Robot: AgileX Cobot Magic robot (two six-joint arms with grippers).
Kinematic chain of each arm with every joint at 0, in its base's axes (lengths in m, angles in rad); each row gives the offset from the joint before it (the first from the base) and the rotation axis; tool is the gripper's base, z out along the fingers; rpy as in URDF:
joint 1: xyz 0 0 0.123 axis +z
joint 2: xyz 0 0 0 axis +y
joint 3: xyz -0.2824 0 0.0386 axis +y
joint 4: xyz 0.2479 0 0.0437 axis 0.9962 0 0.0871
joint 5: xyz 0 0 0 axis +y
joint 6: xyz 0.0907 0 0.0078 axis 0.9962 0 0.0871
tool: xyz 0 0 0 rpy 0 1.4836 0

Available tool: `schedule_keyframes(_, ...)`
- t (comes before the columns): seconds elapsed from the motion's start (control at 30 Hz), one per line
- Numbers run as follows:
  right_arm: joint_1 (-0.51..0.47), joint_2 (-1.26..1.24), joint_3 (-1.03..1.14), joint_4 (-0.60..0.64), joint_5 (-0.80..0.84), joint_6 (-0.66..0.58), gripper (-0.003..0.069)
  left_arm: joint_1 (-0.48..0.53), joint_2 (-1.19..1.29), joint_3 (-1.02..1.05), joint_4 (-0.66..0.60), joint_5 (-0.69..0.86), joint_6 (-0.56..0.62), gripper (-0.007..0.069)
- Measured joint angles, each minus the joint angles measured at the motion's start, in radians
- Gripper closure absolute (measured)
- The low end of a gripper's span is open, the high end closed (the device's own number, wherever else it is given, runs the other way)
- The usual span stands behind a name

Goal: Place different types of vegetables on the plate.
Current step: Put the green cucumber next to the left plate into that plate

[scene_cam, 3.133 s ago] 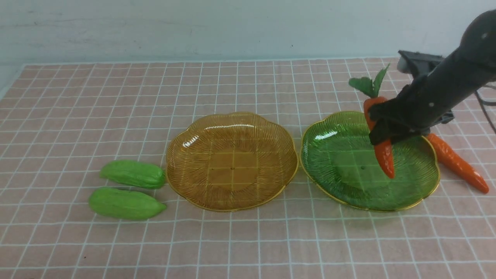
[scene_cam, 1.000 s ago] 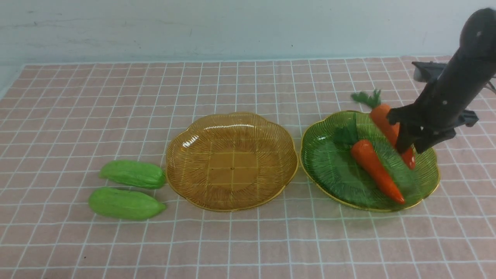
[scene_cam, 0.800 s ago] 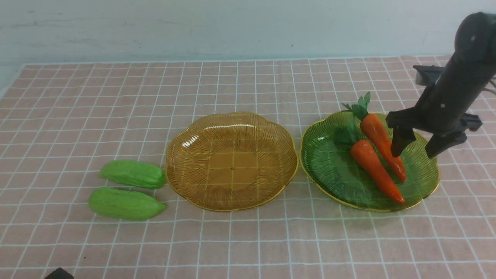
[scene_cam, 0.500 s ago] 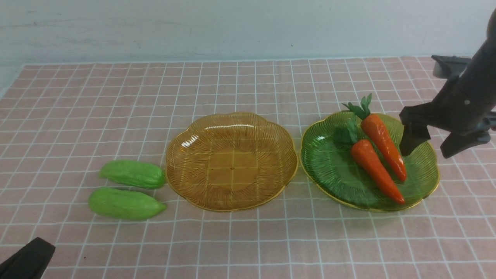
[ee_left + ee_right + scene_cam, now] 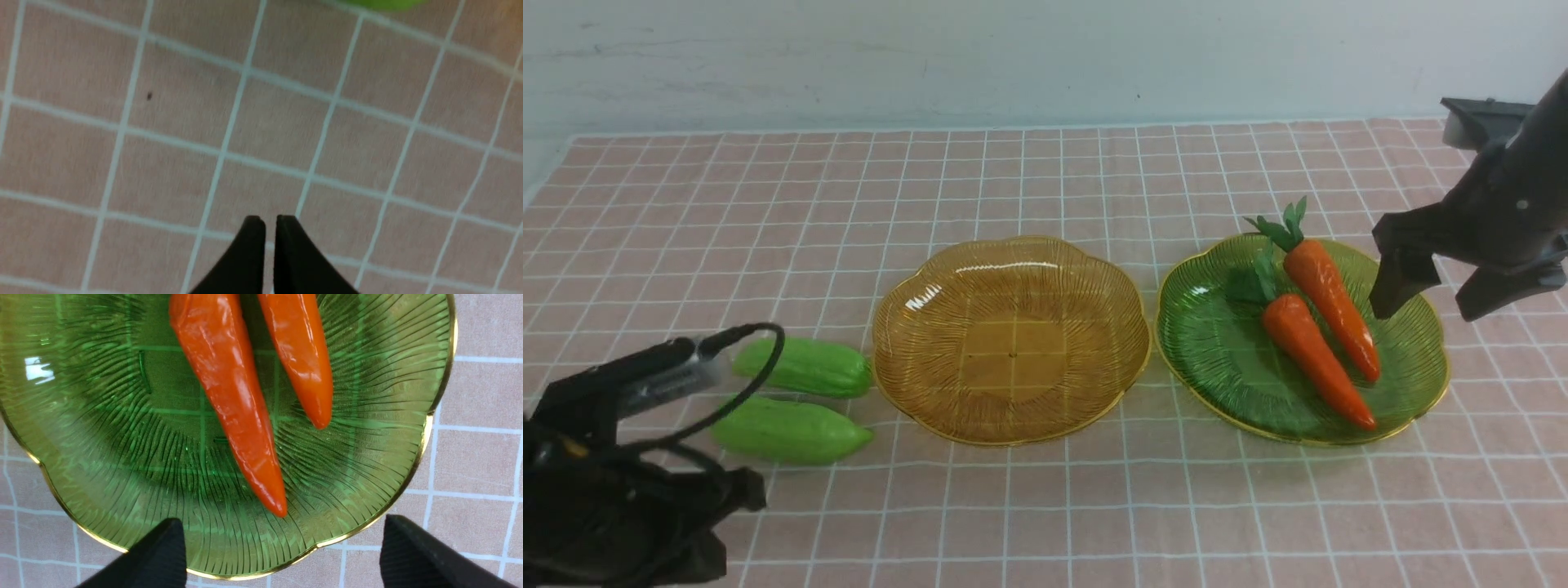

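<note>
Two orange carrots lie side by side on the green plate, leafy tops toward the back. Two light-green gourds lie on the cloth to the left of the amber plate, which holds nothing. My right gripper hangs open just above the green plate's right rim, empty; its wrist view shows both carrots ahead of the spread fingers. My left gripper is shut and empty over bare cloth, with one gourd's edge just in sight.
The pink checked cloth covers the whole table up to a pale wall at the back. The left arm's black body and cable fill the front left corner, partly in front of the gourds.
The right gripper let go of the second carrot onto the green plate, opened wide and drew back to the right. The left arm came into view at the front left.
</note>
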Motion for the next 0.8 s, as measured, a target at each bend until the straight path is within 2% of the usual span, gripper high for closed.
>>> schedule_keyframes(0.2,0.0,0.0,0.0,0.016,0.0,0.0,0.0079,0.0,0.092,-0.107,0.002,-0.046,-0.098,0.0449)
schedule_keyframes(0.53,0.0,0.0,0.0,0.032,0.0,0.0,0.0079,0.0,0.169,-0.111,-0.001,-0.236,-0.331,0.0109)
schedule_keyframes(0.67,0.0,0.0,0.0,0.033,0.0,0.0,0.0079,0.0,0.211,-0.111,-0.016,-0.317,-0.408,0.0027)
schedule_keyframes(0.8,0.0,0.0,0.0,0.056,0.0,0.0,0.0079,0.0,0.283,-0.111,-0.025,-0.366,-0.473,0.0007)
